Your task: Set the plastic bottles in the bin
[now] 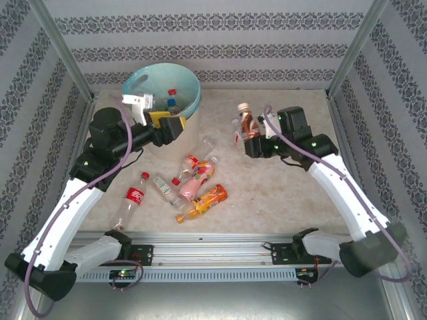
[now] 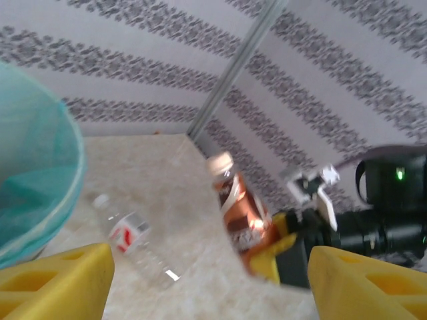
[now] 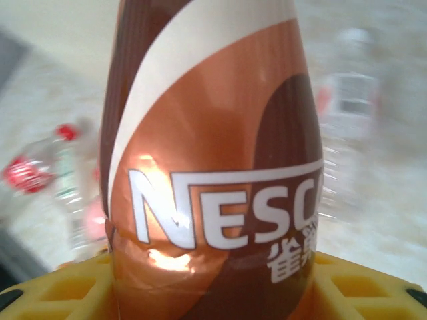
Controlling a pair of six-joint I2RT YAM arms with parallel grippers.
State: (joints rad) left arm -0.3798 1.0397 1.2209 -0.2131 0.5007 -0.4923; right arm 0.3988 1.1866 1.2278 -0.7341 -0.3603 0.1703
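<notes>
Two capped bottles (image 1: 172, 100) show inside the bin (image 1: 189, 80), their lower parts hidden behind the left gripper (image 1: 171, 124), whose jaws gape empty at the near rim. Several loose bottles (image 1: 197, 185) overlap mid-table, hard to count. Further right, the right gripper (image 1: 249, 139) clamps a brown bottle (image 1: 247, 120), base hidden.

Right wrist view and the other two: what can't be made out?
- Right wrist: brown bottle cap cut off by top edge; background bottles blurred.
- Top external: bin near side hidden behind left gripper.
- Left wrist: clear bottle label blurred, unreadable.
</notes>
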